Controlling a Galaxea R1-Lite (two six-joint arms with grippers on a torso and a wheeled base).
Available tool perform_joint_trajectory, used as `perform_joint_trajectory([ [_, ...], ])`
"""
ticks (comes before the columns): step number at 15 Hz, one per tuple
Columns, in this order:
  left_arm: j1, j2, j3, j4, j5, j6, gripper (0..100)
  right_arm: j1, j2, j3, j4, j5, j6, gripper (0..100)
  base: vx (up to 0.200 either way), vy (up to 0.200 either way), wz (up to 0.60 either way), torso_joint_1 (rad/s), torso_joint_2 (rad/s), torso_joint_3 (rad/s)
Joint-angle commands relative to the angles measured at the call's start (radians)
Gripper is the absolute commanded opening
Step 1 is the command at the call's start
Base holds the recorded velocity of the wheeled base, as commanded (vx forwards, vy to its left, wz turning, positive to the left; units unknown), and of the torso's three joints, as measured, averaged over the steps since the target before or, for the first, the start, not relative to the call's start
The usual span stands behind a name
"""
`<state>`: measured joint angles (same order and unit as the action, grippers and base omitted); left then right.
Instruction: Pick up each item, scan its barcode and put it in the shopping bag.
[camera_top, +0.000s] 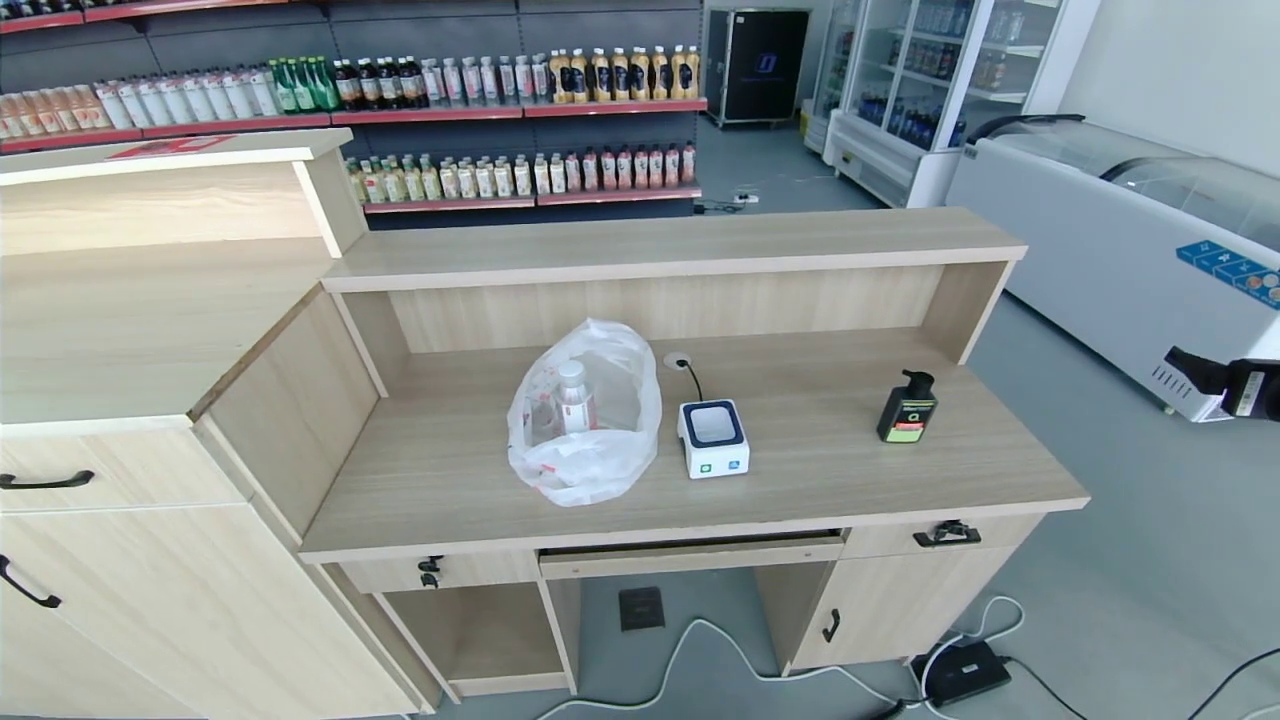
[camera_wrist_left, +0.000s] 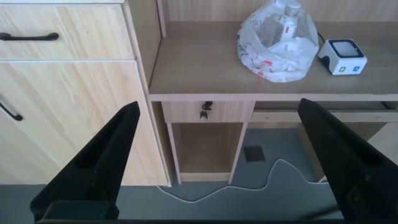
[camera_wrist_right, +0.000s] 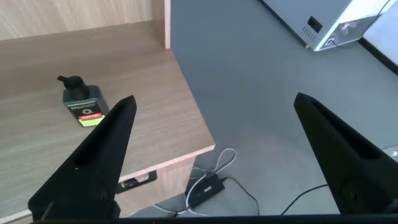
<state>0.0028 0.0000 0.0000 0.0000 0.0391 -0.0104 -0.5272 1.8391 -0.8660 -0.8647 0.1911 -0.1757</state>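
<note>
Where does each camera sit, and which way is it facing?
Head view: on the head, facing down at the counter; right gripper at right edge.
Left wrist view: above counter height, before counter, facing shopping bag, scanner; open left gripper frames it.
Right wrist view: beyond counter's right end, facing pump bottle, floor; gripper open.
Shared: shopping bag, head and left wrist.

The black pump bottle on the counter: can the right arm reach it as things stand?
Probably yes. The pump bottle stands alone near the counter's right end, and the right gripper, open, hangs beyond that end with nothing between them.
</note>
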Motion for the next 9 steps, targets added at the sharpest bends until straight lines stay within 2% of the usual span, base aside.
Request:
perform_joint_trajectory([
  [1, 0.000, 0.000, 0.000, 0.000, 0.001, 0.000, 100, -0.014, 0.038, -0.153, 0.124, -0.004, 0.005, 100, 0.000, 0.000, 0.00, 0.000, 0.00, 0.000],
  [2, 0.000, 0.000, 0.000, 0.000, 0.001, 0.000, 100, -0.014, 0.058, -0.179, 0.135, -0.004, 0.007, 100, 0.000, 0.000, 0.00, 0.000, 0.00, 0.000],
  [4, 0.000, 0.000, 0.000, 0.000, 0.001, 0.000, 100, -0.007, 0.200, -0.361, 0.161, -0.007, 0.007, 100, 0.000, 0.000, 0.00, 0.000, 0.00, 0.000],
  [6, 0.000, 0.000, 0.000, 0.000, 0.001, 0.000, 100, 0.012, 0.281, -0.479, 0.262, 0.002, -0.001, 100, 0.000, 0.000, 0.00, 0.000, 0.00, 0.000],
  [9, 0.000, 0.000, 0.000, 0.000, 0.001, 0.000, 100, 0.029, 0.358, -0.578, 0.368, 0.033, -0.005, 100, 0.000, 0.000, 0.00, 0.000, 0.00, 0.000],
])
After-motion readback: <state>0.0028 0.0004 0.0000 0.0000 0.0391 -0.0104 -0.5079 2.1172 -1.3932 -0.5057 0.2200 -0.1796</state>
